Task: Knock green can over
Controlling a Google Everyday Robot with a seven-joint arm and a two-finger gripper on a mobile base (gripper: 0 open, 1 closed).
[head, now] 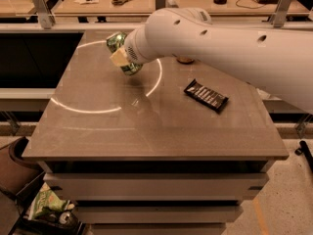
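Note:
The green can (pixel 116 41) is slim and green with pale graphics. It hangs tilted in the air over the far left part of the table (pixel 146 131). My gripper (pixel 122 58), at the end of the big white arm (pixel 220 38), is shut on the can's middle. One pale finger pad (pixel 117 58) lies across the can. The can's lower end (pixel 131 69) sticks out below the gripper, and its shadow falls on the table beneath it.
A black snack bar (pixel 206 95) lies on the right half of the table. An orange-brown can (pixel 185 60) shows only as a sliver behind the arm. A bench with scissors (pixel 122 0) runs behind. A bag (pixel 46 204) lies on the floor at lower left.

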